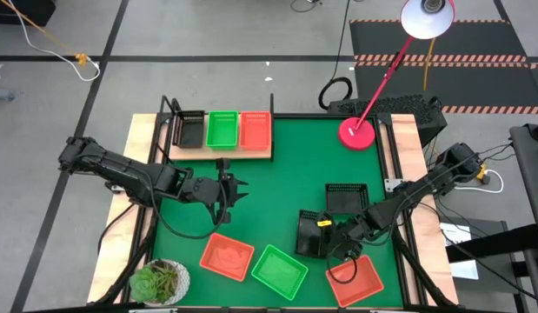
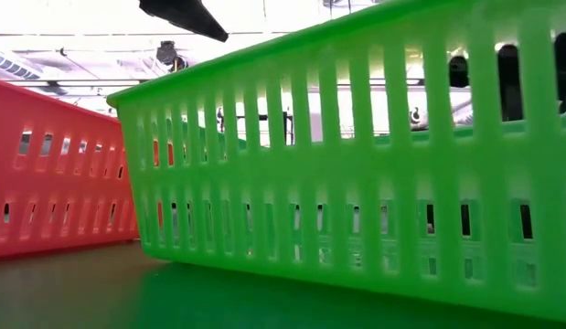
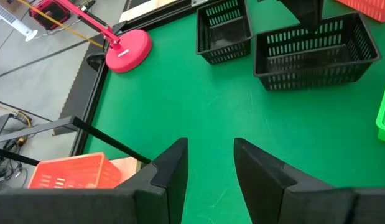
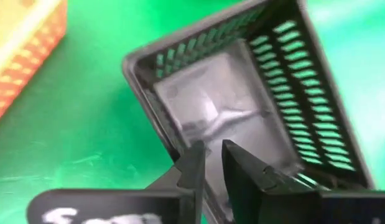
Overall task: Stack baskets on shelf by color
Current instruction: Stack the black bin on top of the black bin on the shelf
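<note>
right gripper (image 4: 212, 163) fingers straddle the black basket's (image 4: 242, 93) near rim.

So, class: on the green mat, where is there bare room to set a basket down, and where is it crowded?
Free: the mat's middle, between the shelf, the lamp base and the black baskets. Crowded: the near edge, where a red basket, green basket and another red basket lie close.
</note>
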